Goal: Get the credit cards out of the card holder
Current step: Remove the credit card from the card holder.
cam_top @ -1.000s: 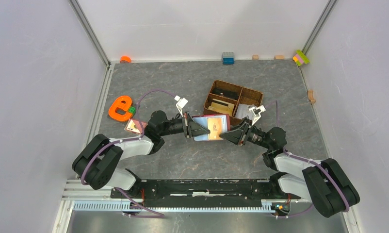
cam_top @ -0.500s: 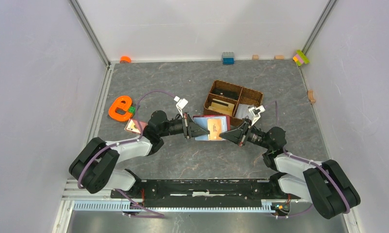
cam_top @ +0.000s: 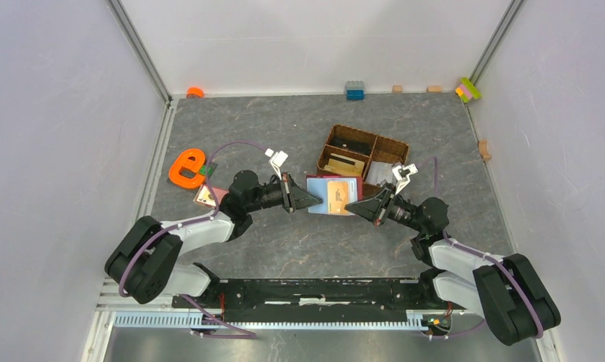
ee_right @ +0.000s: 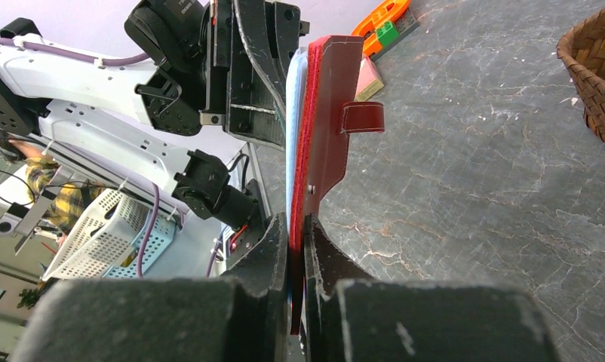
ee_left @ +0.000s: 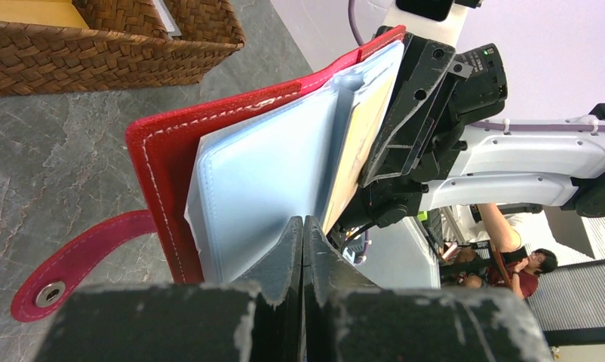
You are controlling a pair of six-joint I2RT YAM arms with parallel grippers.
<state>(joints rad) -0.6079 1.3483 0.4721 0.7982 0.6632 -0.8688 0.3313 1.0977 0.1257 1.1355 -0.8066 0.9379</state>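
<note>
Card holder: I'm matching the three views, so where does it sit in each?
Top external: card holder at centre, just on the near side of the basket.
Left wrist: centre-left, red cover open; basket top left.
Right wrist: centre, edge-on; basket at right edge.
Shared landmark: the basket.

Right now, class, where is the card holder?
Top view: the card holder is mid-table, pinched in the right gripper, just on the near side of the wicker basket.
</note>
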